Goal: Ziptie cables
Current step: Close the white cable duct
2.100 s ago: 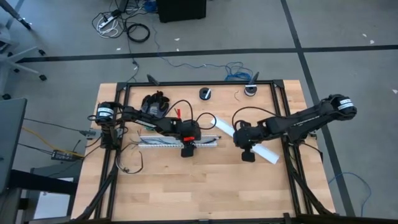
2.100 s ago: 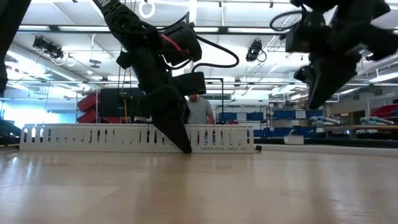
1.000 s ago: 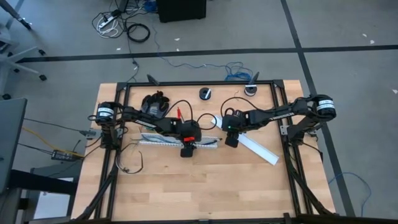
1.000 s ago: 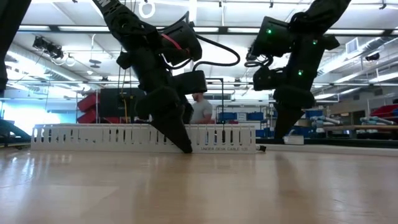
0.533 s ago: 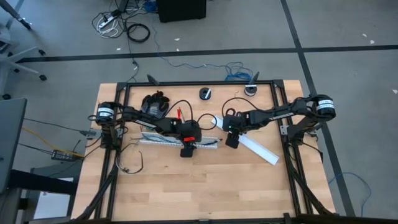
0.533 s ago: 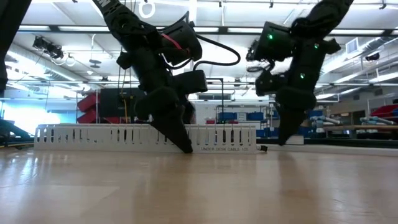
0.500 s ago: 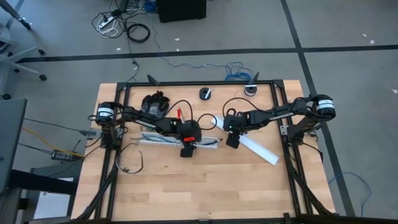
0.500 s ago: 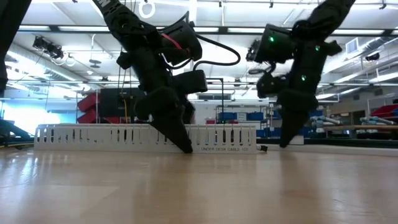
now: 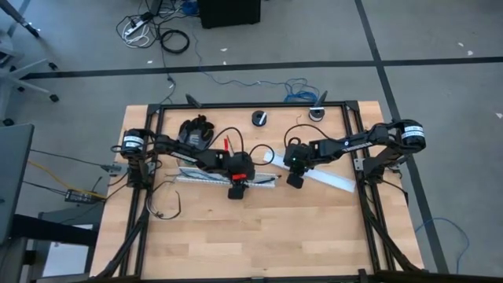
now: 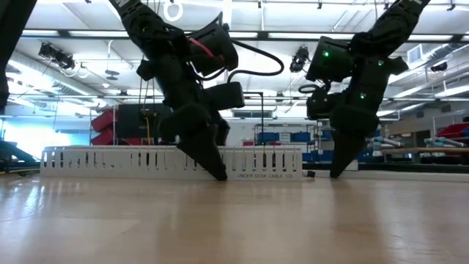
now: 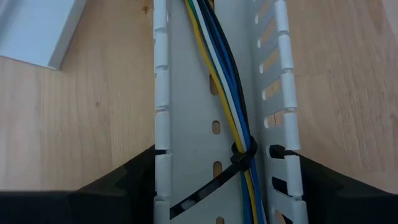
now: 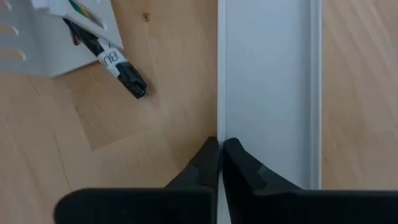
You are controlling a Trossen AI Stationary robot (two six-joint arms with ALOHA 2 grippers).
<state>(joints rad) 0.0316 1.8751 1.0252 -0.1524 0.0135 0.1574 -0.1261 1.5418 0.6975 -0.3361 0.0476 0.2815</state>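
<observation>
Here we see the left gripper (image 9: 236, 187) spread wide, its dark fingers (image 11: 124, 180) outside both walls of the white slotted plastic duct (image 11: 163, 93) on the wooden table (image 9: 259, 236). Inside that duct lies the bundle of thin black, blue, yellow and white cables (image 11: 227, 112), cinched by a black ziptie (image 11: 244, 157). The right gripper (image 12: 219, 163) is pinched together on the edge of the flat white plastic duct cover (image 12: 267, 87), which lies just beside the duct's end. A cable end with a white label (image 12: 115, 65) sticks out of the duct there.
</observation>
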